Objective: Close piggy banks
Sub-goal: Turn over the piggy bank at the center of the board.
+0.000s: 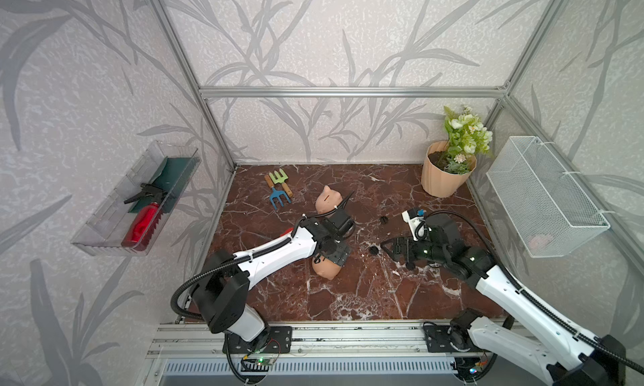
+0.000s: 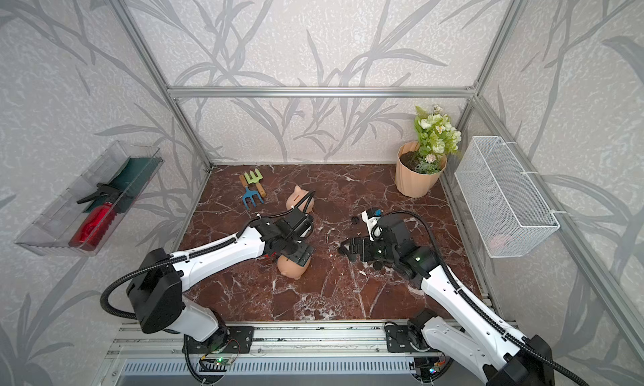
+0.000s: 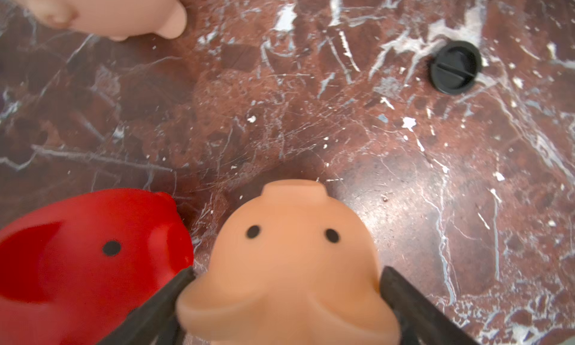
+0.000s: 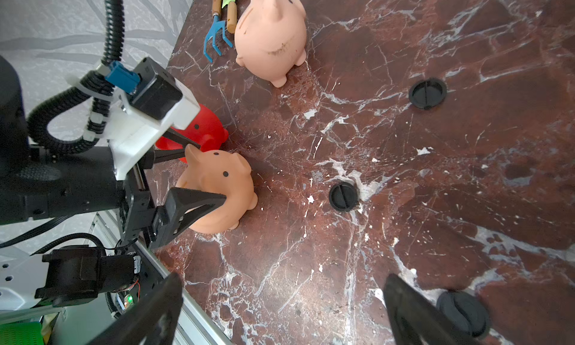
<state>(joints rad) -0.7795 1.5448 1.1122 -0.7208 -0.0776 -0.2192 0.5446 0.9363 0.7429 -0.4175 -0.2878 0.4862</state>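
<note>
A peach piggy bank (image 3: pixel 289 259) lies on the marble table (image 1: pixel 366 297) toward the front, its face toward the left wrist camera. My left gripper (image 3: pixel 286 275) is shut on it, one dark finger pressing each side of its body (image 4: pixel 224 184). The red piggy bank (image 3: pixel 87 259) lies right beside it, mostly hidden under the left arm in both top views. Another peach piggy bank (image 1: pixel 327 199) stands farther back. My right gripper (image 4: pixel 283 284) hovers open over bare table, nothing between its fingers. Black round plugs (image 4: pixel 343 196) (image 4: pixel 427 92) (image 4: pixel 463 312) lie loose near it.
A ribbed peach flower pot (image 1: pixel 442 177) stands at the back right. Small garden tools (image 1: pixel 278 189) lie at the back left. A white wire basket (image 1: pixel 547 196) hangs on the right wall, and a clear tray (image 1: pixel 136 199) on the left wall.
</note>
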